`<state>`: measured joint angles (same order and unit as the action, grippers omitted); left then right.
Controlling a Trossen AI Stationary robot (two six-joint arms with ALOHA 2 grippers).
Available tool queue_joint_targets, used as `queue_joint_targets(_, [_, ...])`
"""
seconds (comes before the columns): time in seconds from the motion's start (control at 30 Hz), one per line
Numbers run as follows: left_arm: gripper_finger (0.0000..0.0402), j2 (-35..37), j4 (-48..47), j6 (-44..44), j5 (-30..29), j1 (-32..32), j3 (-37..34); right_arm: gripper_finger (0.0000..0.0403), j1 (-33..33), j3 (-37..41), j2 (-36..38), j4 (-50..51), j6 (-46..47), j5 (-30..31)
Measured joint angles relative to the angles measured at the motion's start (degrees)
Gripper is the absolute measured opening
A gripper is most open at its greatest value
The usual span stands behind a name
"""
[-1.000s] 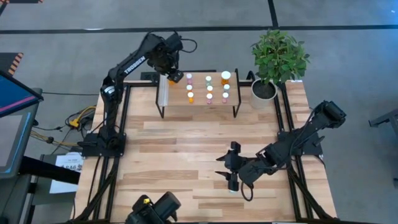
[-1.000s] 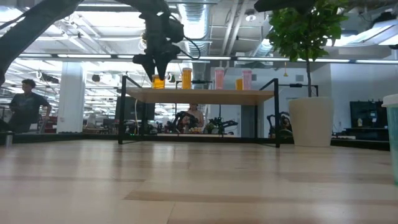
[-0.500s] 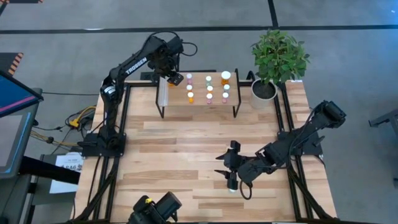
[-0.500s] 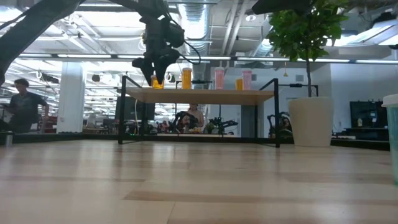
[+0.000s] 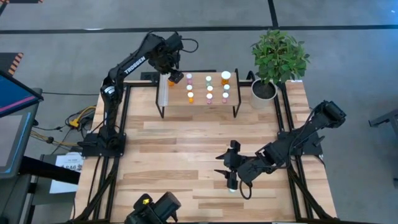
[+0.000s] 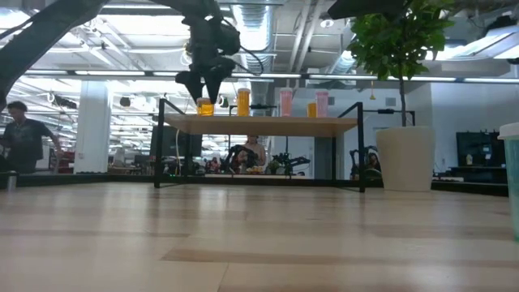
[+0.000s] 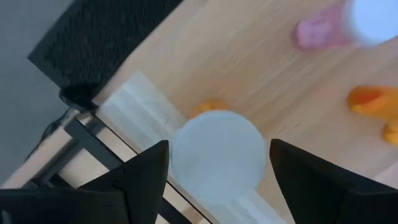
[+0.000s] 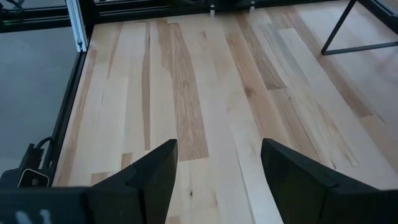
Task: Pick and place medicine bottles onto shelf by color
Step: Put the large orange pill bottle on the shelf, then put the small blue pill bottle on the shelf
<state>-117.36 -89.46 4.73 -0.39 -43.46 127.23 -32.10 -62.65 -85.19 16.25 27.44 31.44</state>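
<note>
Shelf [image 5: 199,99] holding capped bottles in rows, left gripper [image 6: 203,88] spread above orange bottle [image 6: 205,106] near shelf's white-strip end, right gripper [image 8: 214,180] spread over bare table [image 5: 180,155].

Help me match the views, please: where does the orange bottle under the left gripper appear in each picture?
High view: orange bottle at the shelf's white-strip end.
Low view: on the shelf's left end, below the left gripper.
Left wrist view: white cap between the fingers.
Right wrist view: not in it.
Shared landmark: the shelf.
</note>
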Motion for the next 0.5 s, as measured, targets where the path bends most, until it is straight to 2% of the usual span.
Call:
queue_joint_targets(0.23, [0.0275, 0.67, -0.15, -1.39, 0.09, 0.0, 7.76, 0.0256, 0.0, 0.0, 0.0, 0.01, 0.02, 0.0])
queue_joint_targets(0.37, [0.0273, 7.55, 2.85, -4.5, -0.92, 0.45, 5.55, 0.0256, -0.04, 0.0, 0.0, 0.02, 0.02, 0.07])
queue_joint_targets(0.5, [0.0258, 16.72, 8.52, -5.27, -4.13, 3.57, -1.12, 0.0256, -1.7, 0.0, 0.0, 0.05, 0.13, 1.75])
